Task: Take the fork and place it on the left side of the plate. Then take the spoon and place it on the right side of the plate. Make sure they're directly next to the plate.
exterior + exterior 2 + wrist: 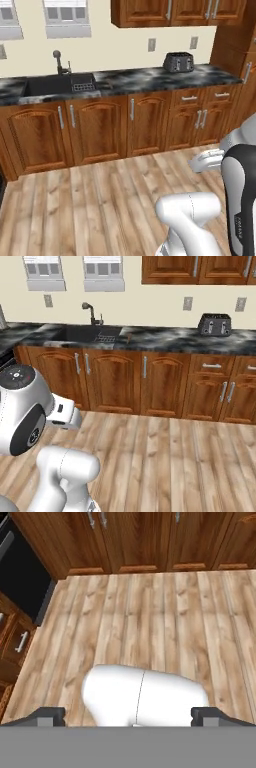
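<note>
- Gripper (129,717) is wide open: in the hand view its two dark fingertips (50,716) stand far apart at the bottom corners, with nothing between them.
- It grips nothing and touches nothing; it hangs in the air.
- Straight below the gripper runs the pale wooden floor (150,612), planks leading away from it.
- Ahead of the gripper, past the floor, stands a row of brown wooden cabinet doors (100,130).
- Off to one side of the gripper, at the left of the hand view, there's a black appliance front (25,577), and nearer to the gripper a brown drawer unit with pale handles (17,642).
- From the base views: the dark marbled worktop (140,80) runs on top of those cabinets, well apart from the gripper and lower than it.
- Set into that worktop is a dark sink (50,86) with a tap (58,61) behind it, far from the gripper.
- A dark toaster (178,62) sits on the same worktop near its right end, also well away from the gripper, up against the cream wall.
- Two wall sockets (151,44) sit on the wall just above the toaster, beyond the gripper's level.
- Fork, spoon and plate: I cannot tell where they lie from here.
</note>
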